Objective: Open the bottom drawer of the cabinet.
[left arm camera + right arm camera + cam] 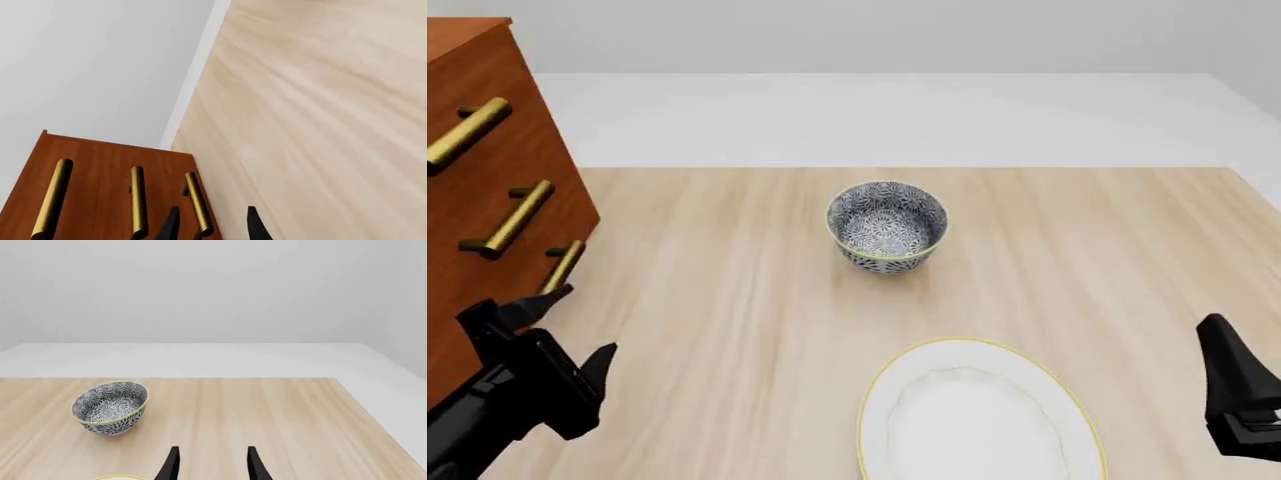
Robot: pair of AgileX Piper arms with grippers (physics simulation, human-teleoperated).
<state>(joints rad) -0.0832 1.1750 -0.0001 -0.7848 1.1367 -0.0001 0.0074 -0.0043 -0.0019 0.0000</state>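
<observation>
The cabinet (481,180) is a reddish-brown chest at the table's left edge, with three brass bar handles. The bottom drawer (510,283) sits flush with the two above it, and its handle (561,267) is the lowest, nearest the tabletop. My left gripper (557,335) is open just in front of and below that handle. In the left wrist view the handle (198,202) lies close beside one fingertip (171,222), partly within the gap and not gripped. My right gripper (212,463) is open and empty at the near right (1225,345).
A patterned blue-and-white bowl (886,226) stands mid-table, and it also shows in the right wrist view (110,406). A white plate with a yellow rim (1041,375) lies near the front edge between the arms. The light wood table (1094,240) ends at a white floor behind.
</observation>
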